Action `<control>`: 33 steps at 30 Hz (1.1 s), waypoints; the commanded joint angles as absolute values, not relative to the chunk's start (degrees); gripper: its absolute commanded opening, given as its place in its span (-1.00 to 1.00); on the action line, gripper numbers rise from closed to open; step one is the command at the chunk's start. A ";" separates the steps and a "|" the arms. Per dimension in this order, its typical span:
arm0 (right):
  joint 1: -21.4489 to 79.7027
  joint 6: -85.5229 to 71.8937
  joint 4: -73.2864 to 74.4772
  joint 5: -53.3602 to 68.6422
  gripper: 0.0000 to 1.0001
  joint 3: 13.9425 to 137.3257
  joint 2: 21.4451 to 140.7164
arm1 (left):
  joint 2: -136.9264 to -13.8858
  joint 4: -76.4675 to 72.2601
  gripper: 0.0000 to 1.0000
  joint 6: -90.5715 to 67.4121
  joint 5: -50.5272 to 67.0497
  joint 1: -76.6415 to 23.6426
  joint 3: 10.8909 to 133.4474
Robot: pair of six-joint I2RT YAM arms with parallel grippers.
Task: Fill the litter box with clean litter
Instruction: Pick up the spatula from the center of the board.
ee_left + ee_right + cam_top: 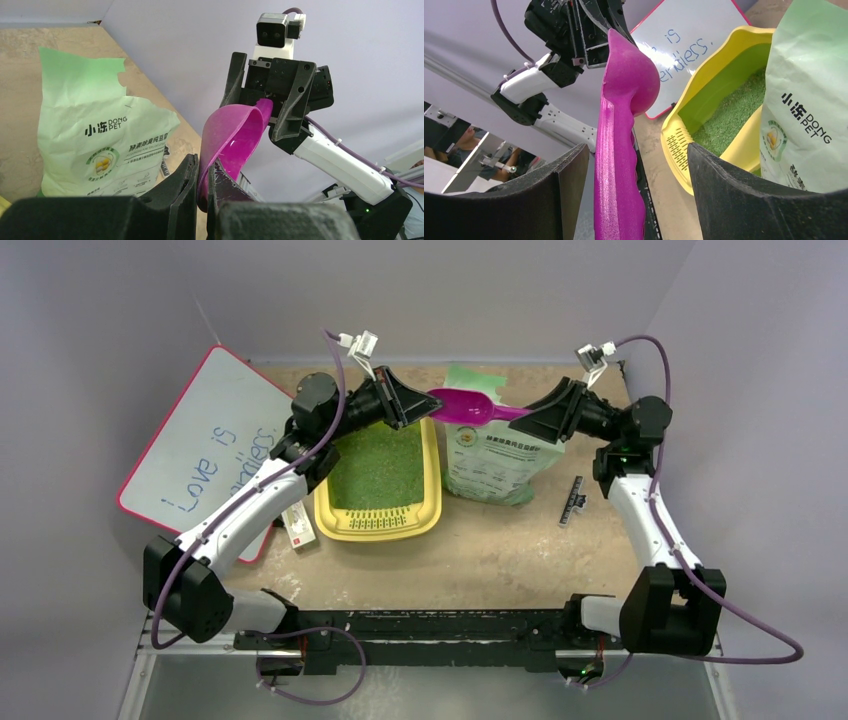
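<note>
Scoop [465, 406] tip hidden in left pincer [428, 400], handle end cropped

Pale lilac-grey walls close the table [480, 550] in on three sides: a back wall [430, 290], a left wall [70, 390] and a right wall [770, 360], all plain and matte. The tabletop is a tan, speckled board, cork-like in look, under soft, even light that leaves only faint shadows. Along the near edge lies a strip of scuffed black metal [450, 695]. In the right wrist view, past the wall's edge, more of the room shows — pale metal framing [439, 115] and a person [466, 137], too blurred to make out further.
</note>
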State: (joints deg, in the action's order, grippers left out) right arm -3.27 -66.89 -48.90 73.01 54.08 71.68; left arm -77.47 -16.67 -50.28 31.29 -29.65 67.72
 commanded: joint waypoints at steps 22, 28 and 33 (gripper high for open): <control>-2.99 -67.44 -52.39 72.28 -0.21 55.63 68.74 | -75.75 -17.05 -1.00 -48.27 29.16 -29.63 69.53; -2.97 -67.90 -53.26 73.36 -0.06 55.98 68.55 | -76.01 -16.61 -1.00 -48.43 29.66 -29.62 69.68; -2.94 -67.61 -53.23 72.30 0.09 55.55 68.28 | -76.28 -16.62 -1.00 -49.22 30.76 -29.62 70.27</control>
State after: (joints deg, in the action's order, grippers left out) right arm -3.27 -68.03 -50.06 72.99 54.26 70.17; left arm -77.43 -14.35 -48.93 30.04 -29.67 67.72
